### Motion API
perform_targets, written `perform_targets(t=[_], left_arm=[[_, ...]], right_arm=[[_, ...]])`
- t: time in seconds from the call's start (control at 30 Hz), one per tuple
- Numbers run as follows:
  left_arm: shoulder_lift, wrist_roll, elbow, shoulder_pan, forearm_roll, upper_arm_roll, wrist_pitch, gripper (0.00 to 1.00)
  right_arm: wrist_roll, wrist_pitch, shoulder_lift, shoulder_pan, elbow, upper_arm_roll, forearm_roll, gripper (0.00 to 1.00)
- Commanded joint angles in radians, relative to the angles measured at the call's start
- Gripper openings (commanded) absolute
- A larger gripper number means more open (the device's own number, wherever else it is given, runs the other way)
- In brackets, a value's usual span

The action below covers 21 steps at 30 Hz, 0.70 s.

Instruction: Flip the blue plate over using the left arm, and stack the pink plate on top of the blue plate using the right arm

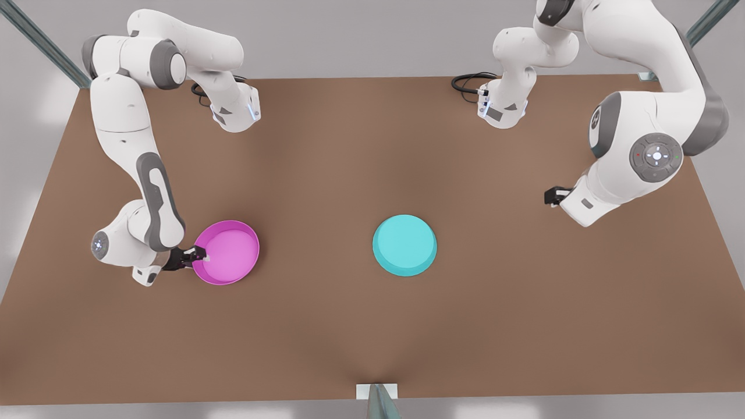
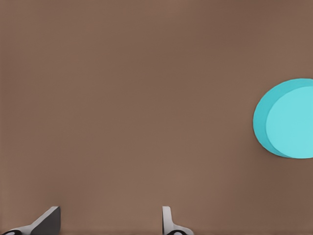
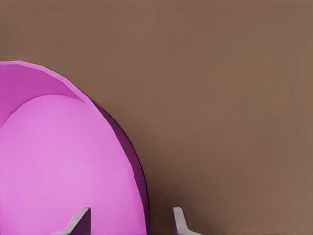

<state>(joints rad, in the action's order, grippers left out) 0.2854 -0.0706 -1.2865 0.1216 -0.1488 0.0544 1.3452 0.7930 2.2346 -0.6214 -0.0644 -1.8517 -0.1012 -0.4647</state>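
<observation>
The round, shallow turquoise plastic plate (image 1: 404, 245) lay upside down near the middle of the brown table (image 1: 372, 326), its flat plain underside facing up. In the left wrist view the same plate (image 2: 288, 119) sat well off to one side, apart from that arm's fingers.

Well apart from it, toward the front view's left, the round magenta-pink plastic plate (image 1: 226, 251) sat open side up, showing its lighter pink inside. The right gripper (image 1: 197, 255) straddled this plate's rim, one finger (image 3: 78, 223) inside the dish and the other outside; whether it pinched the rim could not be told.

The left gripper (image 1: 553, 195) hung above bare table at the front view's right, near neither plate, its fingers (image 2: 46, 223) spread apart on nothing.
</observation>
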Motion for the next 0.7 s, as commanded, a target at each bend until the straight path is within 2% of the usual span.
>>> perform_targets(t=[0.0,0.1,0.33,0.43,0.63,0.67], left_arm=[[0.0,0.0,0.001,0.0,0.0,0.001,0.002,1.0],[0.0,0.0,-0.001,0.0,-0.002,0.001,-0.001,1.0],[0.0,0.0,-0.001,0.0,-0.002,-0.002,0.0,1.0],[0.0,0.0,-0.001,0.0,-0.002,-0.001,0.0,1.0],[0.003,0.0,0.001,-0.002,0.003,-0.002,0.008,1.0],[-0.002,0.0,0.001,0.0,0.005,-0.002,0.008,1.0]], right_arm=[[0.0,-0.001,0.002,0.0,0.0,-0.002,0.001,0.5],[0.0,-0.003,0.002,-0.002,-0.001,-0.002,0.0,0.39],[0.0,0.007,-0.008,-0.002,-0.003,-0.002,0.0,0.38],[-0.011,0.007,-0.008,0.0,0.0,-0.002,0.0,0.3],[-0.012,0.01,-0.014,0.0,0.0,-0.003,0.0,0.3],[-0.012,0.01,-0.014,0.0,0.002,-0.002,0.0,0.27]])
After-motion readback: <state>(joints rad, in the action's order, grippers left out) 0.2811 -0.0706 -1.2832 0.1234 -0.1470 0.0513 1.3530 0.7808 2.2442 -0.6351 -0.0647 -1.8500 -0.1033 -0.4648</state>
